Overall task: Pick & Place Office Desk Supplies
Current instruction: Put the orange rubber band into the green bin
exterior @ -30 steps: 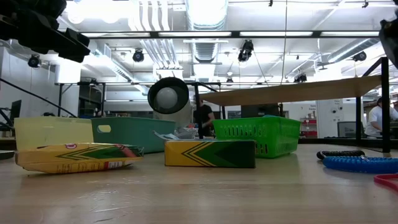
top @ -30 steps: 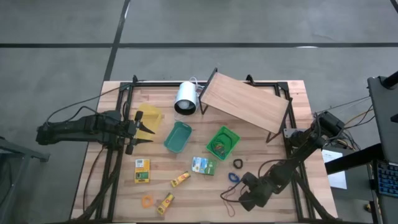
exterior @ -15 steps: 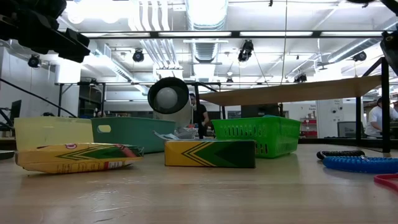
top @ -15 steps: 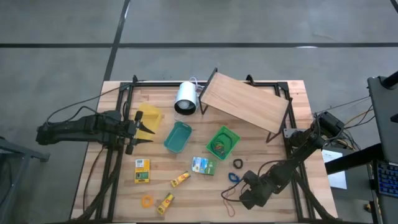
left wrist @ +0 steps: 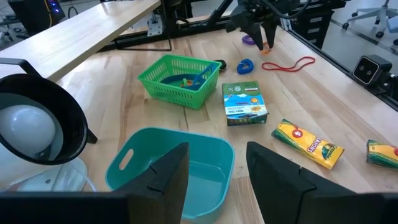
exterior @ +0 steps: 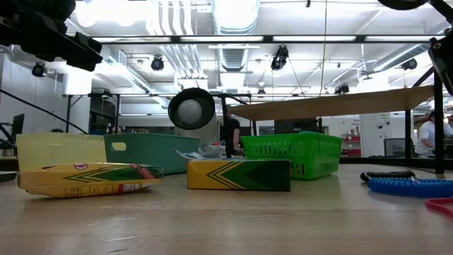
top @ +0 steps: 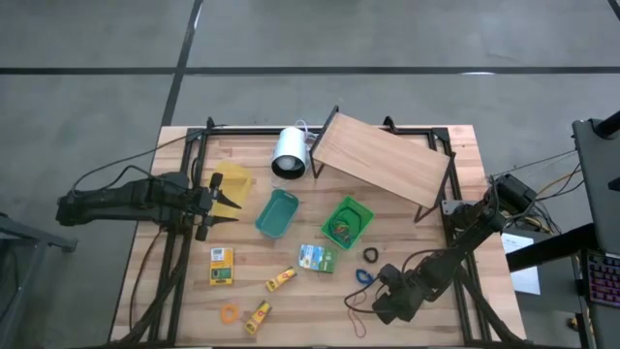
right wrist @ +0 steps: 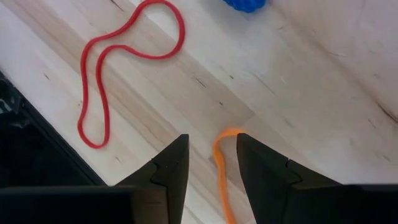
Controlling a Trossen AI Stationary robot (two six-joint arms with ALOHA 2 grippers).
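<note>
Nothing had shifted much since a second earlier: your right gripper (right wrist: 208, 165) hovered, jaws apart, astride the orange rubber band (right wrist: 222, 167) on the table (right wrist: 323, 93)—light, floppy, best pinched across its strand.

Table (top: 455, 145): light wood-plank top on a dark frame.
White cylinder (top: 289, 151): a desk lamp's head, held up over its base by the far edge.
Wooden board (top: 383, 161): slanted on dark legs, just beside the cylinder.
Floor (top: 97, 97): grey concrete.
</note>
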